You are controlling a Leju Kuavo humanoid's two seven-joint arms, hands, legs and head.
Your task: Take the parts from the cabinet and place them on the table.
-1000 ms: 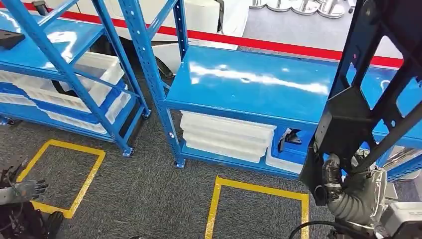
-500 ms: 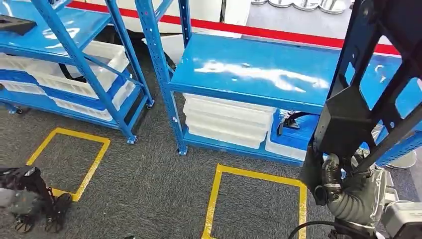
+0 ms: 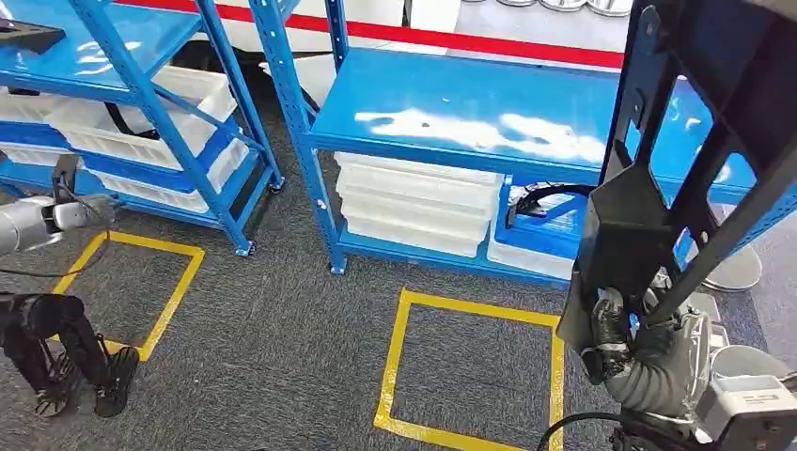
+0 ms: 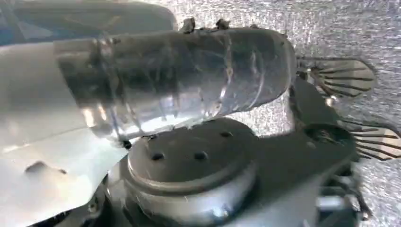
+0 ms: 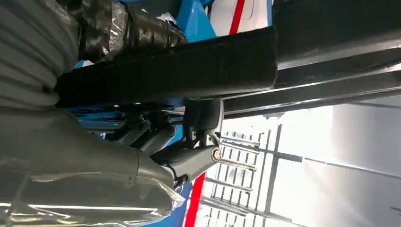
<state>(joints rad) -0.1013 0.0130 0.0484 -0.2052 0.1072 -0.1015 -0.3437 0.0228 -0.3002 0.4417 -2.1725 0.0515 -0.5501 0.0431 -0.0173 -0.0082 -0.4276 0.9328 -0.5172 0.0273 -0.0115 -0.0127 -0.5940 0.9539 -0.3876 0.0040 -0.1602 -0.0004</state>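
We are holding a big black part (image 3: 677, 178) with our right hand (image 3: 625, 343), fingers wrapped around its bottom end, and it is not yet lying on the blue surface (image 3: 470, 113).

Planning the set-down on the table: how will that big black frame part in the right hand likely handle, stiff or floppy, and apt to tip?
The black frame part looks rigid: straight bars and flat plates, likely metal. It rises well above the right hand gripping its lower end, so it is probably top-heavy and may swing or tip when released.
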